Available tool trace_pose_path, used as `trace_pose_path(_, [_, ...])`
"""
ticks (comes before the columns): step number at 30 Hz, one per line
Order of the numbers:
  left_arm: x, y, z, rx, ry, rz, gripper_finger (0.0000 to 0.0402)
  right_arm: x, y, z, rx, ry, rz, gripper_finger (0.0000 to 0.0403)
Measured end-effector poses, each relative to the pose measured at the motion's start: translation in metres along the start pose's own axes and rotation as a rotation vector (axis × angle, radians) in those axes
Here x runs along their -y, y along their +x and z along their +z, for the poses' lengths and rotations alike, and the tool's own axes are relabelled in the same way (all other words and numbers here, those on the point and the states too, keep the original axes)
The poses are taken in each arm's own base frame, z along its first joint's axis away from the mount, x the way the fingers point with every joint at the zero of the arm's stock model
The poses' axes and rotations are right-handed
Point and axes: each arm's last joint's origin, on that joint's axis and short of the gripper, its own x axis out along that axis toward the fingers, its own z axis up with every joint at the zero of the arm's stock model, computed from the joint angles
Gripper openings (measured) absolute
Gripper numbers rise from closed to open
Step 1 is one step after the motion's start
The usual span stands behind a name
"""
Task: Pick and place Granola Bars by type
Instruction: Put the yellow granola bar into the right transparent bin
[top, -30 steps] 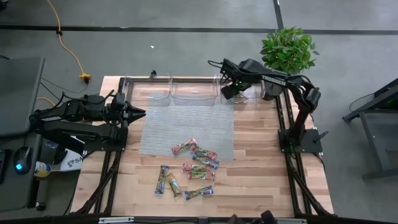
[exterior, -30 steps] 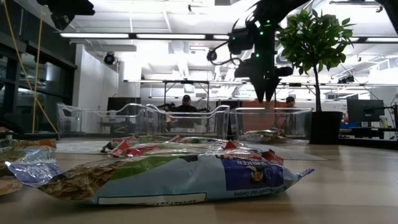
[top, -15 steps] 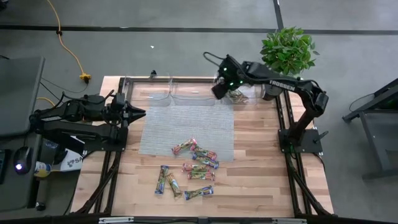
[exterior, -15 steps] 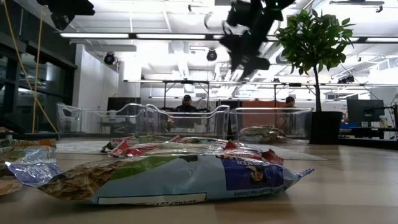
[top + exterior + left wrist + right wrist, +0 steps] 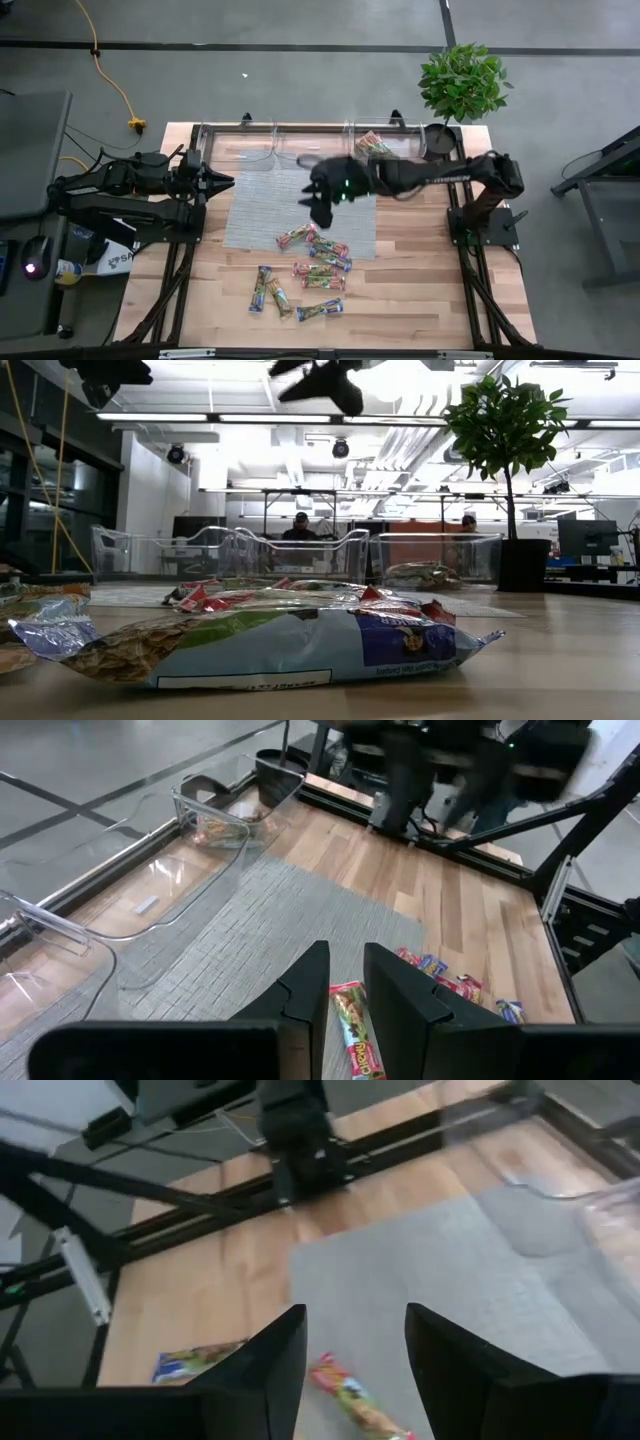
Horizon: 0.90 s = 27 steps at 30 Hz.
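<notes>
Empty, jaws apart, the right gripper (image 5: 318, 203) hovers above the shiny-wrapped granola bars (image 5: 312, 264); next, closing while still up high.

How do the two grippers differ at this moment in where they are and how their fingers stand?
The right gripper is stretched out over the grey mat, above the loose granola bars; the left gripper waits at the table's left edge, beside the mat. The right gripper's fingers stand well apart, the left gripper's with only a narrow gap. Both are dark and two-fingered, and neither holds anything.
</notes>
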Motion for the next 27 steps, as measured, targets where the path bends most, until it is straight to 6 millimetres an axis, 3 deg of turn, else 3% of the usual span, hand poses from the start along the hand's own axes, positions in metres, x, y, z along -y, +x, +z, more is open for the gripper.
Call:
trace_pose_path(6, [0.001,0.000,-0.001,-0.020,-0.154,-0.037,0.0065,-0.045,-0.004,-0.017,0.030,0.022,-0.014,0.0153])
trace_pose_path(11, [-0.001,0.000,-0.007,-0.096,-0.233,-0.024,0.0065,-0.056,-0.015,-0.026,0.029,-0.009,-0.144,0.0150])
trace_pose_path(15, [-0.003,-0.001,-0.015,-0.170,-0.230,0.001,0.0065,-0.049,-0.047,-0.023,-0.009,-0.012,-0.246,0.0123])
trace_pose_path(21, [-0.003,-0.001,-0.016,-0.184,-0.239,-0.003,0.0065,-0.039,-0.111,-0.015,-0.012,-0.003,-0.302,0.0013])
trace_pose_path(27, [-0.005,-0.002,-0.019,-0.215,-0.233,0.017,0.0065,-0.033,-0.163,-0.016,0.011,0.041,-0.349,0.0004])
